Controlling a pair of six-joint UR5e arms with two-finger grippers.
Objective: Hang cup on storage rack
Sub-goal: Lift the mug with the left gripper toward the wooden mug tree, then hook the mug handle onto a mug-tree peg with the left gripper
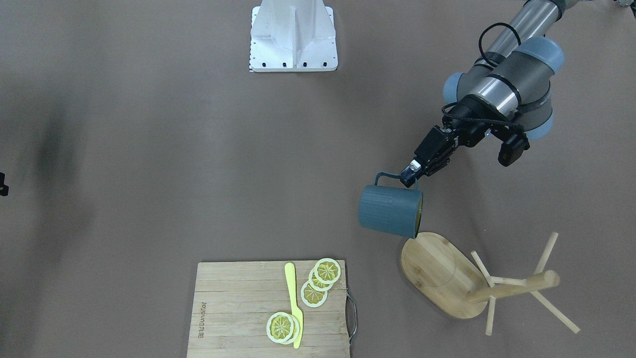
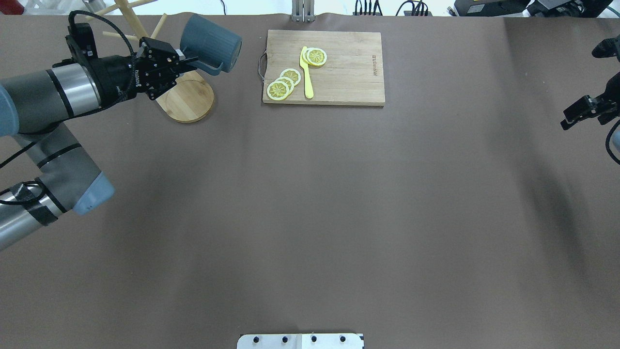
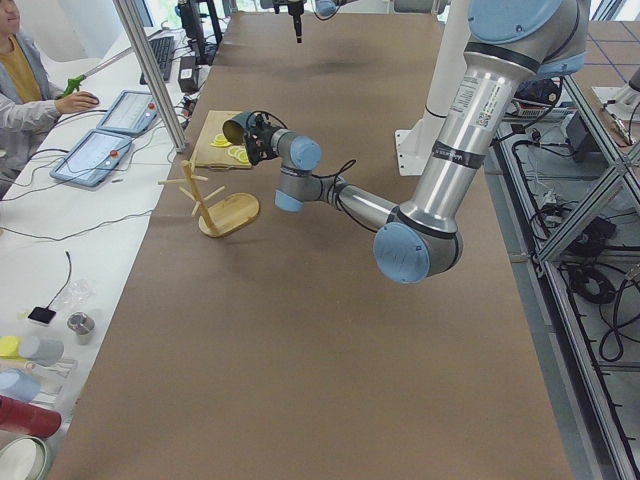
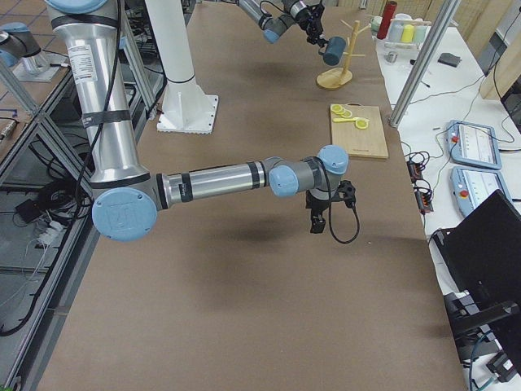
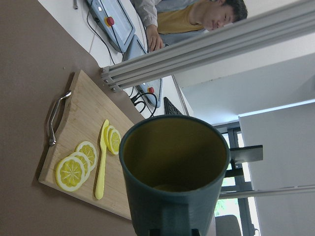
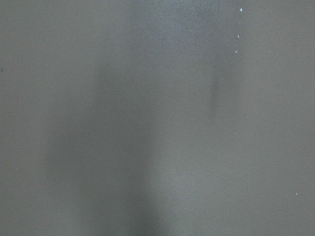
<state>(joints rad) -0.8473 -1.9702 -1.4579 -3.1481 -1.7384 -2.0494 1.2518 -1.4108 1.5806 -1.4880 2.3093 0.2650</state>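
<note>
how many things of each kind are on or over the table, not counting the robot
cup: 1
mug rack: 1
cutting board: 1
yellow knife: 1
lemon slices: 5
total: 9

The left arm [image 1: 514, 82] reaches out with its forearm sloping down. Its wrist is turned so the left gripper [image 1: 412, 177] points forward and slightly down, its fingers clamped on the handle of the cup [image 1: 390, 211], which hangs tipped on its side just below and ahead of the fingertips. The right arm [image 4: 216, 179] stretches out almost level, its wrist bent so the right gripper [image 4: 317, 220] points straight down above the surface; how its jaws stand is too small to tell.
</note>
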